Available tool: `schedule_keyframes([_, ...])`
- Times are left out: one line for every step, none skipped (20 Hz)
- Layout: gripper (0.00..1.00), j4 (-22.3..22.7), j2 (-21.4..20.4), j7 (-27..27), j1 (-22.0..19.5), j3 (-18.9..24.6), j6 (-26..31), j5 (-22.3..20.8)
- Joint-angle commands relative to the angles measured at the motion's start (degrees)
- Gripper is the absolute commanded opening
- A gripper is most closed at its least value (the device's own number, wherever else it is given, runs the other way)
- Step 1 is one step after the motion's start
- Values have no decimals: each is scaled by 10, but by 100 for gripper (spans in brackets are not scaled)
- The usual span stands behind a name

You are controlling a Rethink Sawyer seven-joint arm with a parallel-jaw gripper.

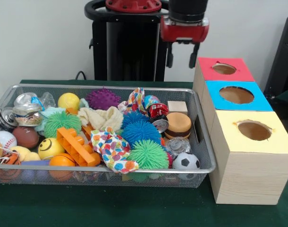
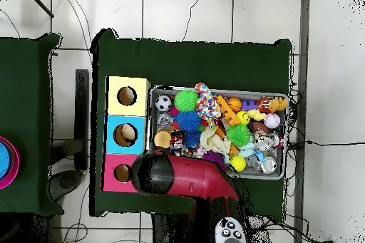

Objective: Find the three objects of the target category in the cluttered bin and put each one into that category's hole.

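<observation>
front view: the gripper (image 1: 182, 56) hangs above the table's far side, over the gap between the wire bin (image 1: 200, 137) and the wooden box row, its two dark fingers (image 1: 194, 56) apart with nothing between them, so the claw is released. the box row stands just beside the bin and carries three round holes: a red-topped hole (image 1: 224, 68) farthest, a blue-topped hole (image 1: 236, 95) in the middle, a yellow-topped hole (image 1: 254, 130) nearest. the target category is not marked anywhere, and no writing on the boxes can be read. the bin holds a purple spiky ball (image 1: 103, 98), two blue spiky balls (image 1: 140, 131), green spiky balls (image 1: 148, 153), a yellow smiley ball (image 1: 51, 147), a baseball (image 1: 3, 139), a small soccer ball (image 1: 185, 161), an orange brick toy (image 1: 77, 145), a patterned cloth (image 1: 113, 150) and a red can (image 1: 158, 110) whose label is too small to read. overhead view: the red arm (image 2: 203, 178) reaches over the bin's corner beside the red-topped hole (image 2: 122, 173); the arm's black wrist hides the claw here.
</observation>
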Motion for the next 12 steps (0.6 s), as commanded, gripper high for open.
schedule_keyframes([100,-39,32,28,-46,13,-36,-42])
schedule_keyframes([100,-39,37,25,-54,15,-41,-46])
schedule_keyframes([100,-34,37,24,-61,16,-47,-50])
schedule_keyframes([100,-36,40,25,-63,17,-49,-53])
schedule_keyframes([100,-33,43,25,-70,18,-55,-56])
schedule_keyframes([100,-32,46,26,-73,19,-58,-59])
schedule_keyframes([100,-27,53,26,-81,21,-69,-64])
schedule_keyframes([100,-27,57,28,-83,23,-75,-67])
schedule_keyframes([100,-21,64,30,-89,24,-88,-72])
schedule_keyframes([100,-19,67,32,-93,26,-95,-75])
schedule_keyframes([100,-11,74,35,-98,27,-108,-80])
schedule_keyframes([100,-9,79,38,-101,27,-115,-83])
